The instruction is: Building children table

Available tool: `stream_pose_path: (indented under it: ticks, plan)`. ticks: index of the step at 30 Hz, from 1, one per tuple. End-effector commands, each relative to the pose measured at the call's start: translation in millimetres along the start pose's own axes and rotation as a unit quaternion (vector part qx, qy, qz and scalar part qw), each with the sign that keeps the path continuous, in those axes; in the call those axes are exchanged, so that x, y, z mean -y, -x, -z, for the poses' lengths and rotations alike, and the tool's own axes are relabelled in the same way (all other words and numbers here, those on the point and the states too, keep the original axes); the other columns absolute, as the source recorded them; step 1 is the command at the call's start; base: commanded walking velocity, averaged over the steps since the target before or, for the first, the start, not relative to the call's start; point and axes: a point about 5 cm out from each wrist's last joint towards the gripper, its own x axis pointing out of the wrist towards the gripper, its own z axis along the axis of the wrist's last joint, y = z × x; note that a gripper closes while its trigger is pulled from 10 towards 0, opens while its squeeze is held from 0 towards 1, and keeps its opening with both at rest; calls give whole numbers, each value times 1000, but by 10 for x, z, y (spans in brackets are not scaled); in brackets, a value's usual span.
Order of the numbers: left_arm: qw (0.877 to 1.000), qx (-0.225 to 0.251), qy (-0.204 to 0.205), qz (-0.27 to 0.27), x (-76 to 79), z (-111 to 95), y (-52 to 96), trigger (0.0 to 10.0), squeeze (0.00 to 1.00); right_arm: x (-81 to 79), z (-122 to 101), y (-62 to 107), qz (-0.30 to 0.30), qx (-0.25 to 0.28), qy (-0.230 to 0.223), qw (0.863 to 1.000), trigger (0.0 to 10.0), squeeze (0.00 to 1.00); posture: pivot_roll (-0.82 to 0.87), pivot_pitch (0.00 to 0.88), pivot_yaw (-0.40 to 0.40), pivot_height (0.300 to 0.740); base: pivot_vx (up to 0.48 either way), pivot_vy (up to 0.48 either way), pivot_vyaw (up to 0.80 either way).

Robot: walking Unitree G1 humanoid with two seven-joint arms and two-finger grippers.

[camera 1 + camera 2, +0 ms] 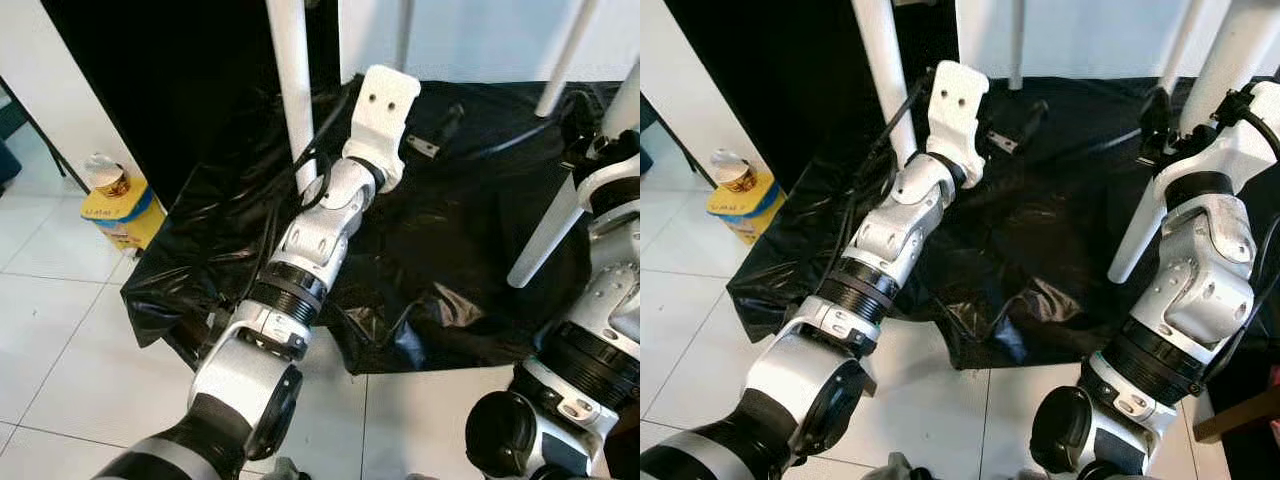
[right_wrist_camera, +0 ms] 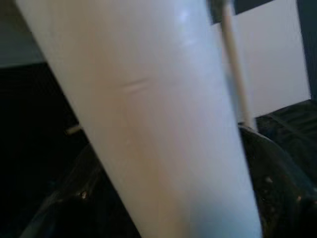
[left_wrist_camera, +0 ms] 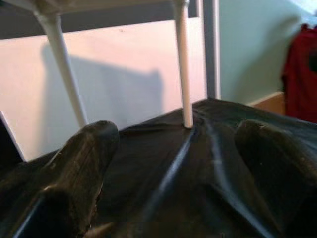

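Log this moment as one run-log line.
left hand: open, over black sheet | right hand: around white table leg | table: standing

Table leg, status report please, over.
Right gripper shut on tilted white table leg. Left gripper open, over black sheet. Yellow box off to the left.

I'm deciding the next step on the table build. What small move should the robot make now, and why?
Probably steady the slanted white leg upright with the right gripper, which closes around it. That leg leans and the other legs stand slanted too on the black sheet. The left gripper is open and empty above the sheet, so it could then come across to help.
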Motion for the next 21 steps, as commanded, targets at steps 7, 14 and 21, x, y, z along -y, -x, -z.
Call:
stream_pose_path:
  ticks: [7,14,21]
  plan:
    - [999,-36,-3,2,-27,167,158,10000,0,-19,285,58,-1,-29,-9,1000,10000,0,-86,53,52,740,0,0,0]
    - [999,-49,-3,3,-34,223,304,10000,0,-20,475,196,27,-45,40,998,10000,0,-66,61,27,740,0,0,0]
    - [998,-59,-6,9,-19,276,451,10000,0,-20,710,370,63,-86,88,990,10000,0,-57,61,20,740,0,0,0]
